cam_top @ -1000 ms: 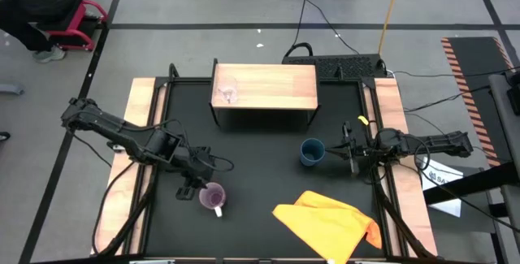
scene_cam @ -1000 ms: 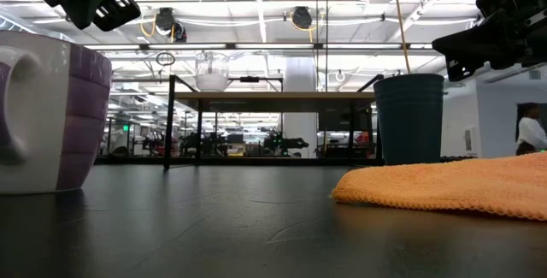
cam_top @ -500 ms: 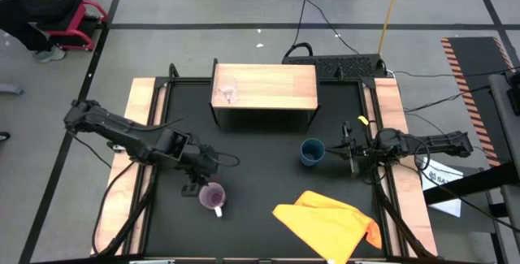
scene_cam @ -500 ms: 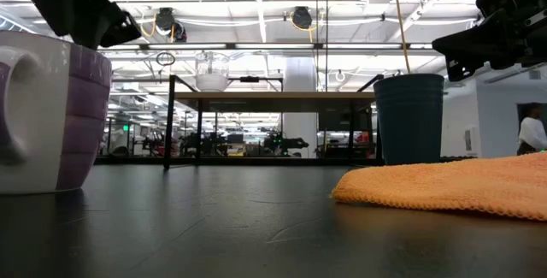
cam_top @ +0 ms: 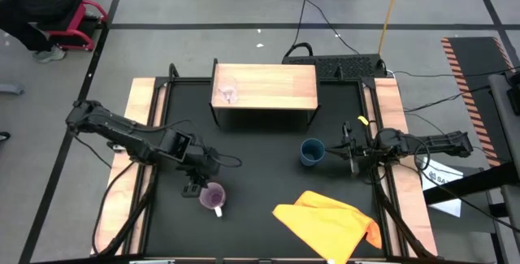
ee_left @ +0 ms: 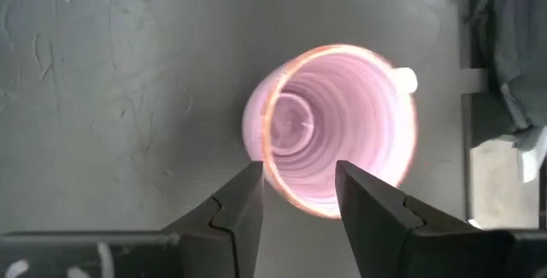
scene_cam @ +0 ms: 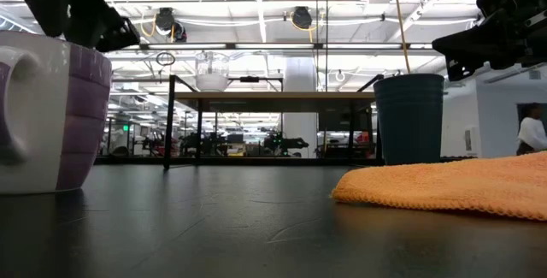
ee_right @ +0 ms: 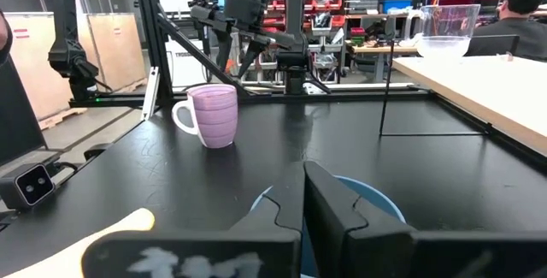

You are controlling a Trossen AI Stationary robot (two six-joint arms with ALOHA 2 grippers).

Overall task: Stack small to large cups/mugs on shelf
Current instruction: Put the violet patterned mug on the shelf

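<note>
The light purple mug (cam_top: 213, 196) stands upright on the black table, near left of middle, its handle toward the near edge. My left gripper (ee_left: 299, 175) is open just above it, its fingertips either side of the rim's left part (ee_left: 275, 174); no touch shows. The dark blue cup (cam_top: 312, 151) stands upright right of middle. My right gripper (cam_top: 333, 152) is shut, close beside the cup's right side and a little above its rim (ee_right: 376, 203). The tiny clear glass (cam_top: 227, 93) stands on the left end of the wooden-topped shelf (cam_top: 276, 85) at the far side.
A crumpled orange cloth (cam_top: 329, 219) lies near the table's near edge, right of the mug. Pale wooden rails (cam_top: 140, 118) run along both sides of the table. Open black tabletop lies between the mug, the blue cup and the shelf.
My left gripper has moved toward the table's right edge and down, closing in over the purple mug. The mug, the blue cup and the glass have stayed where they were.
</note>
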